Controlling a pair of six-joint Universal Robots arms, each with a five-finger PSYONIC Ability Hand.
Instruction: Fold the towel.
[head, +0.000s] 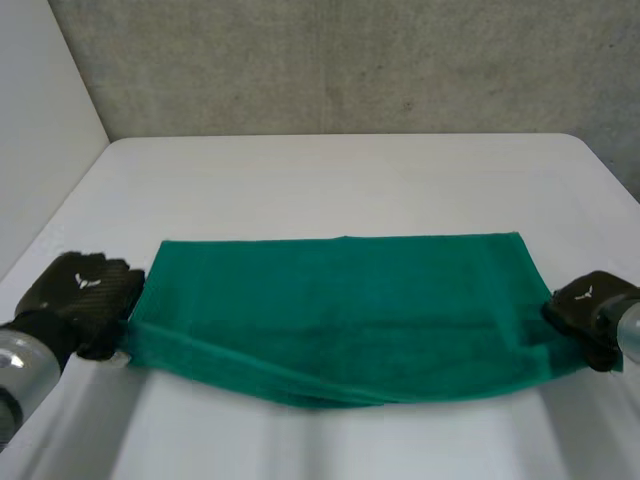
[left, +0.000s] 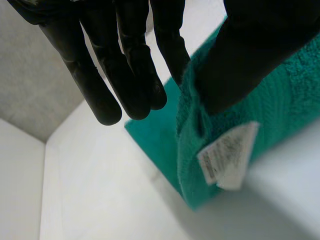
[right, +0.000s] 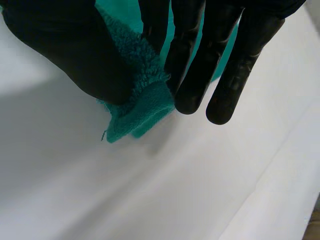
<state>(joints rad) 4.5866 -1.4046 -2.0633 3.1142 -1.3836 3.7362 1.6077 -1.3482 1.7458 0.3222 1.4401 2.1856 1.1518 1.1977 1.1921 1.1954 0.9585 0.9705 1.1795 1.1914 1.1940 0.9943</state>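
A green towel (head: 350, 310) lies spread across the white table (head: 350, 170), its near edge lifted and sagging in the middle between my two hands. My left hand (head: 80, 295) is at the near left corner. In the left wrist view the thumb and a finger of that hand (left: 115, 65) pinch the towel (left: 280, 100) just above its white label (left: 227, 157). My right hand (head: 585, 310) holds the near right corner. In the right wrist view this hand (right: 200, 50) pinches the towel's corner (right: 142, 107) between thumb and fingers, above the table.
A grey wall stands behind the table's far edge, and a white wall runs along the left side. Bare tabletop (head: 330, 440) lies between the towel and me.
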